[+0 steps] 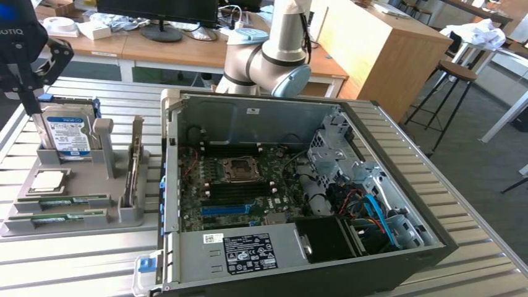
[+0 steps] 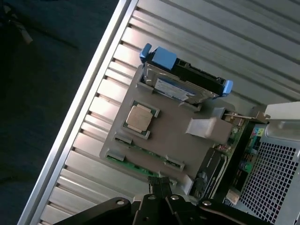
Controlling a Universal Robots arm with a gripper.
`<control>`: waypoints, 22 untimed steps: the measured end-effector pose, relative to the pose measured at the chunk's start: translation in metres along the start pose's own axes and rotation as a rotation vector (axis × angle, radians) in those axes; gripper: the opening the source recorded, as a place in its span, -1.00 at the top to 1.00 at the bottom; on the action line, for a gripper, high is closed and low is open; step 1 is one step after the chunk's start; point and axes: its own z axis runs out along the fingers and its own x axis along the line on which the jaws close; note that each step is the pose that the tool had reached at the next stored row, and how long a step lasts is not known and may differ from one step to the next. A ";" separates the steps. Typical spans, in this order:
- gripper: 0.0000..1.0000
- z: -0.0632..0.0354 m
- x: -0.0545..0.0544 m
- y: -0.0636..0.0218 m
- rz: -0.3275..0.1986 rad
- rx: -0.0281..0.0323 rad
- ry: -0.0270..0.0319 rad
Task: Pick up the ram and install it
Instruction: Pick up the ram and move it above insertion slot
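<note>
Two green ram sticks lie flat in the front slots of the grey holder (image 1: 83,185), one (image 1: 70,200) just behind the other (image 1: 58,216). In the wrist view they show as green strips (image 2: 140,151) (image 2: 123,164) along the holder's (image 2: 173,140) edge. My black gripper (image 1: 33,105) hangs above the holder's far corner at the exterior view's left, beside the hard drive (image 1: 68,133). Its fingers (image 2: 161,183) are shut together with nothing between them, well above the ram.
The holder also carries a silver processor chip (image 1: 48,180) and an upright card (image 1: 132,167). An open PC case (image 1: 247,117) lies at centre, its motherboard (image 1: 239,185) exposed, with cables and a drive cage to the exterior view's right. Slatted metal table (image 1: 74,260) underneath.
</note>
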 end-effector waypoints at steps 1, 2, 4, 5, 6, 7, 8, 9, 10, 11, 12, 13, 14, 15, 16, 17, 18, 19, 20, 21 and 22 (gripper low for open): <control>0.80 0.0000 0.000 0.0000 -0.016 -0.0003 0.0007; 0.80 0.0000 0.000 0.0000 -0.031 -0.0006 0.0015; 0.80 0.0001 0.000 0.0000 -0.063 -0.0011 0.0030; 0.80 0.0001 0.000 0.0000 -0.080 -0.0013 0.0039; 0.80 0.0001 0.000 0.0000 -0.098 -0.0016 0.0049; 0.80 0.0002 0.000 0.0000 -0.116 -0.0019 0.0057; 0.80 0.0002 0.000 0.0000 -0.134 -0.0021 0.0066; 0.80 0.0002 0.000 0.0000 -0.152 -0.0023 0.0075; 0.80 0.0002 0.000 0.0000 -0.170 -0.0026 0.0085; 0.80 0.0002 0.000 0.0000 -0.188 -0.0028 0.0094; 0.80 0.0002 0.000 0.0000 -0.207 -0.0030 0.0105; 0.80 0.0003 0.000 0.0000 -0.225 -0.0032 0.0114; 0.80 0.0003 0.000 0.0000 -0.243 -0.0034 0.0123; 0.80 0.0003 0.000 0.0000 -0.261 -0.0036 0.0132; 0.80 0.0003 0.000 0.0000 -0.279 -0.0038 0.0142; 0.80 0.0004 0.000 0.0000 -0.297 -0.0040 0.0151; 0.80 0.0003 0.000 0.0000 -0.316 -0.0042 0.0161; 0.80 0.0004 0.000 0.0000 -0.334 -0.0044 0.0170; 0.80 0.0003 0.000 0.0000 -0.352 -0.0046 0.0180; 0.80 0.0004 0.000 0.0000 -0.370 -0.0048 0.0188; 0.80 0.0004 0.000 0.0000 -0.388 -0.0050 0.0198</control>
